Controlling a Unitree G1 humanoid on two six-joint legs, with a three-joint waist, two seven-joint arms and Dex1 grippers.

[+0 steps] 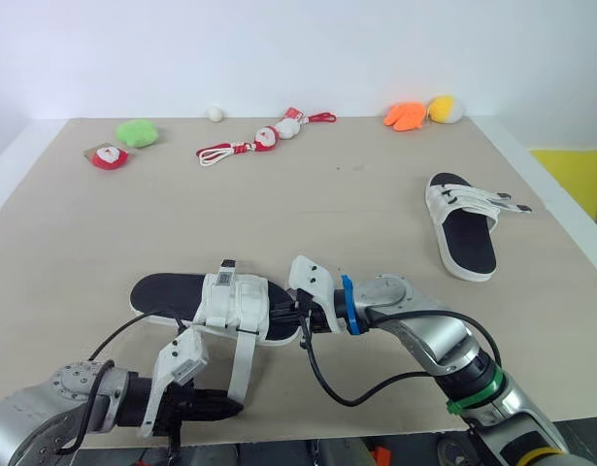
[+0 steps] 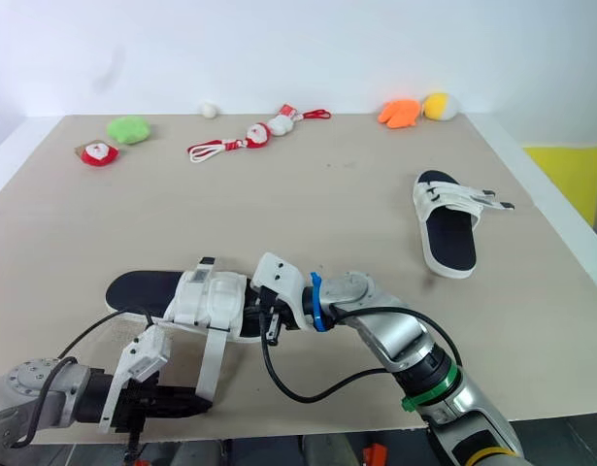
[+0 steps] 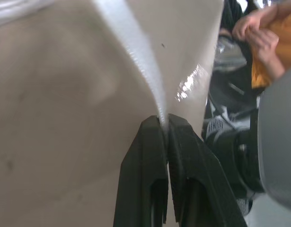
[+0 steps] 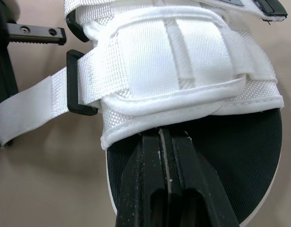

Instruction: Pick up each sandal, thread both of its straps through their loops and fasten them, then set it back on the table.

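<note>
Two sandals, black-soled with white straps: the near sandal and the far sandal. One tabletop. Seven small things along its far edge: three red-and-white toys, one green toy, one orange toy, one yellow toy, one white ball.

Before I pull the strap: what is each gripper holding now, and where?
The left gripper pinches the loose white strap by its free end; right gripper holds nothing, its shut fingers pressing on the near sandal by its white upper's edge.
</note>
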